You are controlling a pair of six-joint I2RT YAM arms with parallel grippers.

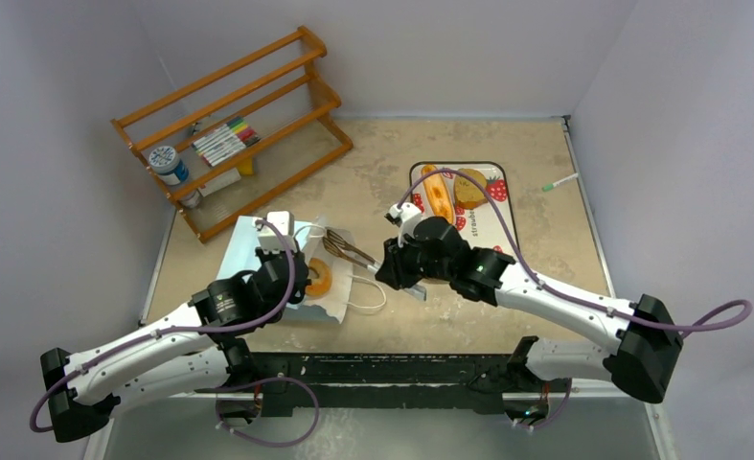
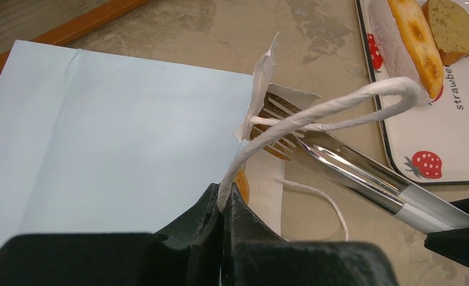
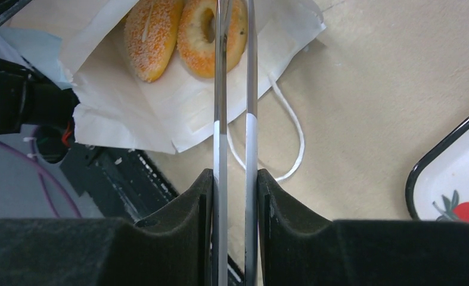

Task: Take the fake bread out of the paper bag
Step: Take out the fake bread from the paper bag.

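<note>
Orange donut (image 3: 195, 56) lies beyond right end effector (image 3: 235, 179).

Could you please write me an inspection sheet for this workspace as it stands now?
Surface: beige mottled tabletop, no spills seen.
Job's things: light blue paper bag on its side, mouth open; orange ring donut and sugared oval bun inside its mouth; long orange loaf and brown slice on the white strawberry-print tray.
Clutter: orange wooden rack holding markers and a blue-lidded jar; loose green-tipped pen.
Grippers: left gripper shut on the bag's white string handle; right gripper shut on metal tongs, tips at the bag's mouth.
Cables: purple cables loop along both arms.
Surroundings: plain grey walls.
</note>
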